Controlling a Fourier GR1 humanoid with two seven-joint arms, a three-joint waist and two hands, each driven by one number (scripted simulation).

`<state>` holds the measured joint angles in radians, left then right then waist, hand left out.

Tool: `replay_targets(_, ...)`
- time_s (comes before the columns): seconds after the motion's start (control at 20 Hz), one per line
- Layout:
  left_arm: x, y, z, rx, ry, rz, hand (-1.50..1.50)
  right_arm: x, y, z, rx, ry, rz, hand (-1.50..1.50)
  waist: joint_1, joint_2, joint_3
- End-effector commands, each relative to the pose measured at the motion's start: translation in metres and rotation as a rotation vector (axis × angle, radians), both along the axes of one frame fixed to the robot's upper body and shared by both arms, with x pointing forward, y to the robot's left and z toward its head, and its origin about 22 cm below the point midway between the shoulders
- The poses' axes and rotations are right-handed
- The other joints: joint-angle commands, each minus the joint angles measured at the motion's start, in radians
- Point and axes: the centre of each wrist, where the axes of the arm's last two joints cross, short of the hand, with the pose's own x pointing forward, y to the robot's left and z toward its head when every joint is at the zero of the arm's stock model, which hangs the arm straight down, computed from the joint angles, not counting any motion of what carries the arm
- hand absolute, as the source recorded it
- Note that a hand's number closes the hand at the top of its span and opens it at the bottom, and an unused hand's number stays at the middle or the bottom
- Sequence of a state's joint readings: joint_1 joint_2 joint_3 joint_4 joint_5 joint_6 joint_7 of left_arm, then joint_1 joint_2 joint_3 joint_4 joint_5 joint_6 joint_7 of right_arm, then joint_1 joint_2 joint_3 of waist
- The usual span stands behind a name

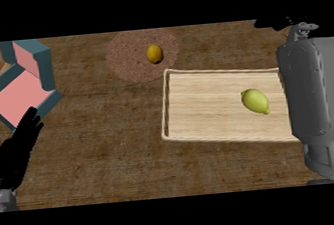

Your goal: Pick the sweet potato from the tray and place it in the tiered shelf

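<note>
A yellow-green sweet potato [255, 101] lies on the right part of the pale wooden tray [199, 111]. The tiered shelf [21, 91], teal with pink surfaces, stands at the far left. My right forearm runs up the right edge of the view, partly over the tray's right side. Its black hand [284, 22] shows only partly at the top, beyond the tray and above the sweet potato. My left hand [14, 148] rests open at the lower left, fingers up, just below the shelf. It holds nothing.
A round brown plate [132, 65] sits behind the tray's left corner with a small orange-yellow fruit [154, 54] on it. Dark wooden counter lies between the shelf and the tray.
</note>
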<state>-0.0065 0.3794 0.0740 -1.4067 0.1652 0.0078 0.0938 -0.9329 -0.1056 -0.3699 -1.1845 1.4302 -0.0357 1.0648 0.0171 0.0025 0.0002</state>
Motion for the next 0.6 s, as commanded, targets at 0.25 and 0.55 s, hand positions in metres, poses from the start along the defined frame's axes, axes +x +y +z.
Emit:
replay_targets(0.25, -0.008, 0.017, -0.005, 0.001, 0.006, 0.007, 0.0, -0.01, 0.014, 0.078, -0.026, -0.19, -0.1, 1.5, -0.012, -0.003, -0.001)
replay_targets(0.55, -0.005, 0.009, -0.001, 0.001, 0.013, 0.034, 0.0, -0.013, 0.004, 0.115, -0.107, -0.225, -0.193, 1.5, -0.015, -0.005, -0.001)
